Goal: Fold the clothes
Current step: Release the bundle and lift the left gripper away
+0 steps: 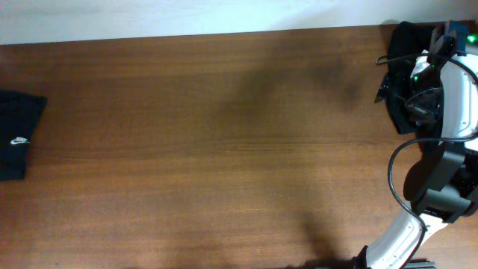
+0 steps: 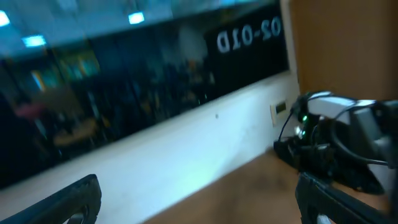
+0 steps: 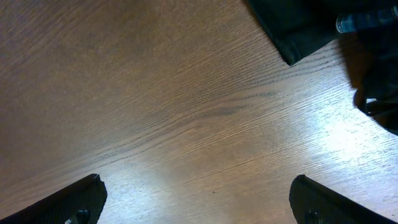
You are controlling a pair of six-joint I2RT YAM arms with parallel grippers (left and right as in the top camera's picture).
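While L claw (image 2: 199,204) & R claw (image 3: 199,202) gape apart, black logo garment (image 1: 16,142) lies on table (image 1: 224,149).

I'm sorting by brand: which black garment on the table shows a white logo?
The garment at the left edge of the table: a small white mark shows on it. The garment at the far right corner shows none.

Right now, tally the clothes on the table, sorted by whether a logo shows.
Black garment with white logo: 1
Black garment with no logo showing: 1
Total: 2
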